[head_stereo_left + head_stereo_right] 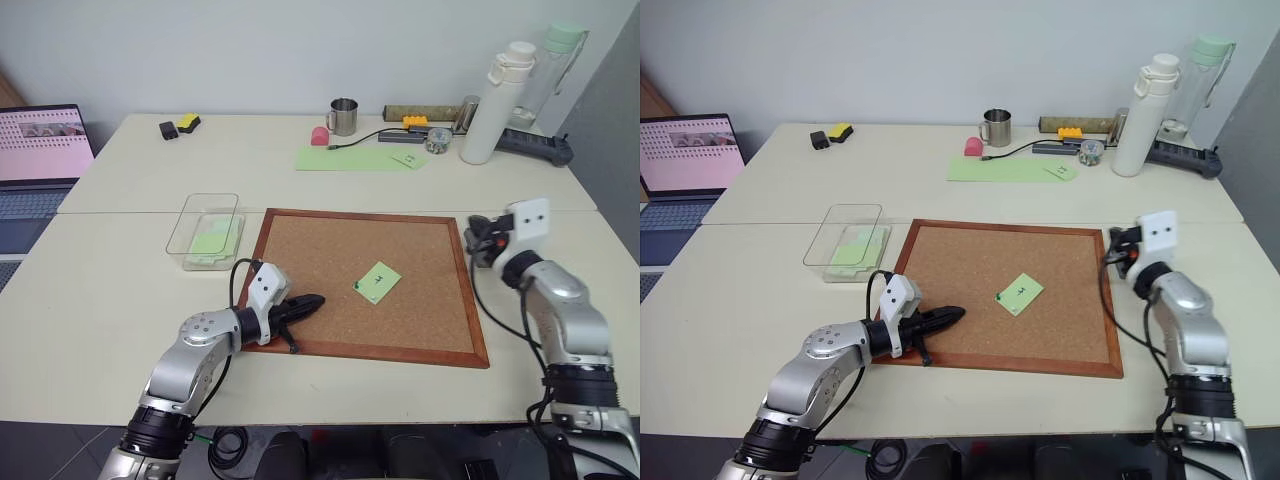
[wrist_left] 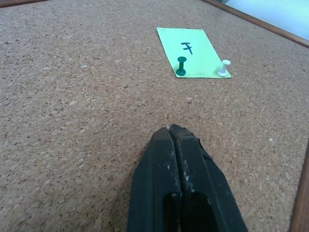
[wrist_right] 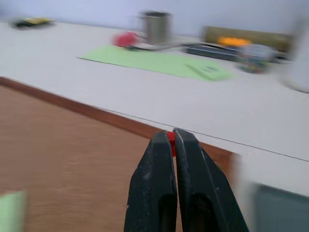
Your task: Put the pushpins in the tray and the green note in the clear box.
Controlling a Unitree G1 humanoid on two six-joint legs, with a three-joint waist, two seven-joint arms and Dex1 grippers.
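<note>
The green note (image 1: 378, 282) lies on the cork board (image 1: 330, 250), right of its middle. A dark green pushpin (image 2: 181, 66) and a white one (image 2: 224, 68) stand in the note's near edge. My left gripper (image 1: 305, 305) is shut and empty, low over the board's front left corner and pointing at the note. My right gripper (image 1: 478, 234) is at the board's right edge, shut on a red pushpin (image 3: 170, 140). A blurred dark grey patch (image 3: 282, 210) just past that edge may be the tray. The clear box (image 1: 187, 222) stands left of the board with a green slip inside.
At the back of the table are a long light green sheet (image 1: 350, 158), a steel mug (image 1: 343, 116), a white bottle (image 1: 494, 100), a small jar (image 1: 438, 140) and a power strip (image 1: 535, 145). A laptop (image 1: 40, 150) is at far left.
</note>
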